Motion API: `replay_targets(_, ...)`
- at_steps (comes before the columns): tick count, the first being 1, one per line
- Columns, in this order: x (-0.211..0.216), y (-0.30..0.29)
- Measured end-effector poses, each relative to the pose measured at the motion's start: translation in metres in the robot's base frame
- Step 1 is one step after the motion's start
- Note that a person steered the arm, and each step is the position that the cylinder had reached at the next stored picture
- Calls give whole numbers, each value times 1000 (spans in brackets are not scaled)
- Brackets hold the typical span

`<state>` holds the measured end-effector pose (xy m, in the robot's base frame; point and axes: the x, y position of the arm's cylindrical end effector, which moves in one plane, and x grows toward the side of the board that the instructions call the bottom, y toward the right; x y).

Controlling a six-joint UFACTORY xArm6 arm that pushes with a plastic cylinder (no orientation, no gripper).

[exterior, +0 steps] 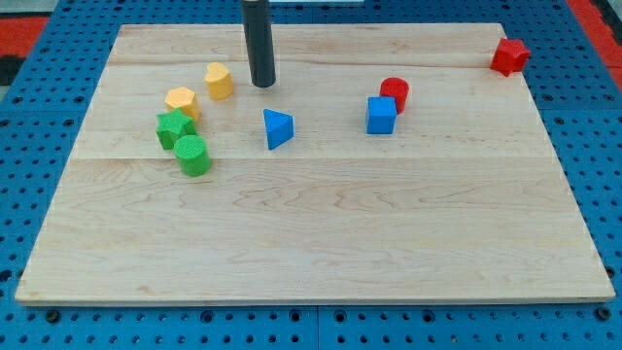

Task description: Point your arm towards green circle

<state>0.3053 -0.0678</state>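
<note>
The rod is standing upright, my tip [262,85] touching no block, sitting just right of a yellow block [219,81]. The green circle [193,156] is lying below-left of it, touching a green star-like block [175,128].

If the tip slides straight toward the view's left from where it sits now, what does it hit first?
Probably the yellow block, just left of my tip. The green cylinder lies lower-left, off that line, though depth is uncertain.
</note>
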Motion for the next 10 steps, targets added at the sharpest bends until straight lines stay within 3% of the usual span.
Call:
replay_targets(3, -2, -70)
replay_targets(5, -20, -53)
replay_targets(6, -52, -82)
replay_targets(7, -51, -154)
replay_targets(8, -34, -186)
replay_targets(10, 101, -179)
